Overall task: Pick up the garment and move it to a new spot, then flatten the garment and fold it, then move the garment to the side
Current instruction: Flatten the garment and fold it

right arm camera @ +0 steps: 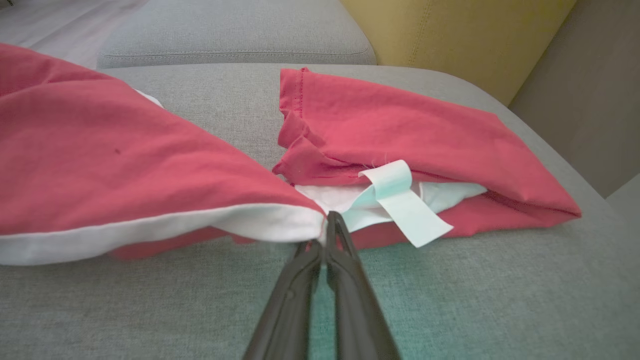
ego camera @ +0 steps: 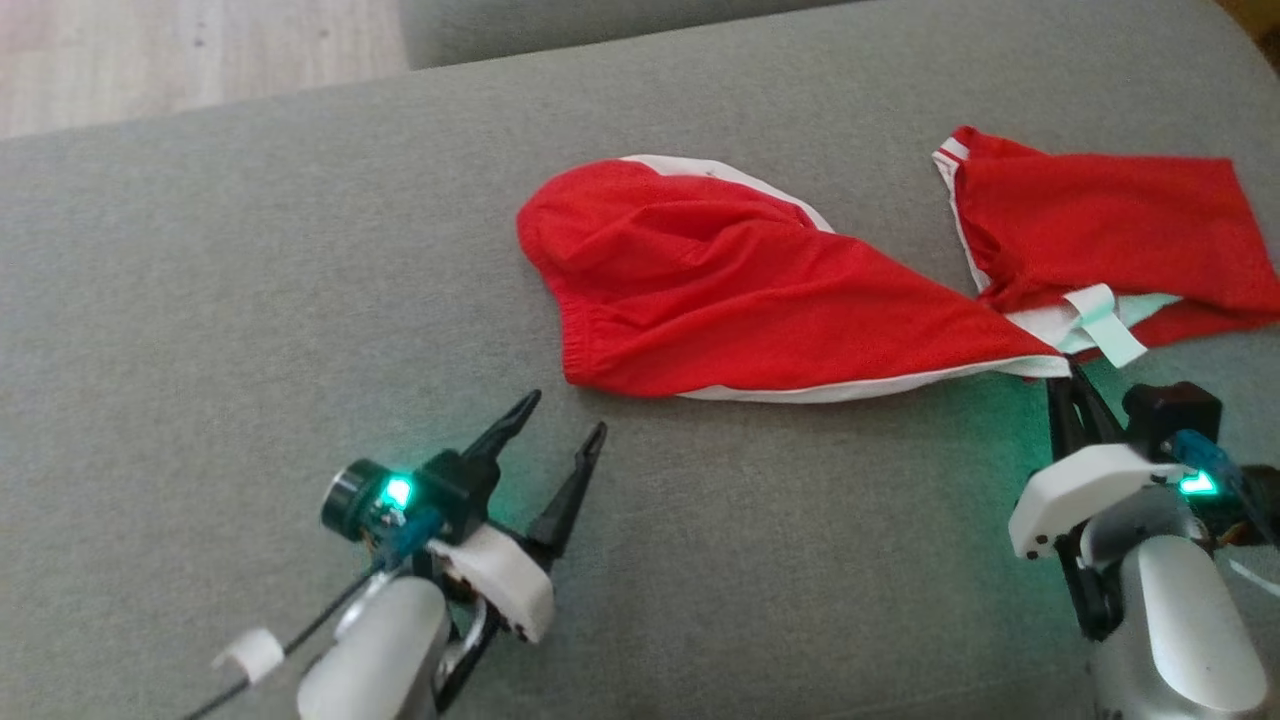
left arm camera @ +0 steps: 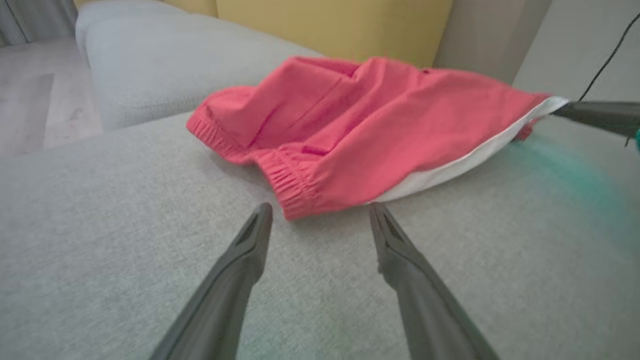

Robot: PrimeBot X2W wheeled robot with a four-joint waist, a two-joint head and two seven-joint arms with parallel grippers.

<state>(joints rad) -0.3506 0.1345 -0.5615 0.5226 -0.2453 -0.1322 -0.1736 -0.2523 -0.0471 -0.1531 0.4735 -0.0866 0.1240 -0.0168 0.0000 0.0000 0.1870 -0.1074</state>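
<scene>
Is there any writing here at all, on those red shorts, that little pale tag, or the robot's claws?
No text can be read in any of the views.
Pale tag on the red garment: the side that shows looks blank, no print.
Left gripper and right gripper: no lettering or numbers to make out on the dark fingers or pale housings.
Grey sofa: plain fabric, no label seen.

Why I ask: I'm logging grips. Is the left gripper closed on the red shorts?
No: the left gripper stands wide open just short of the red shorts, with nothing pinched in it.
</scene>
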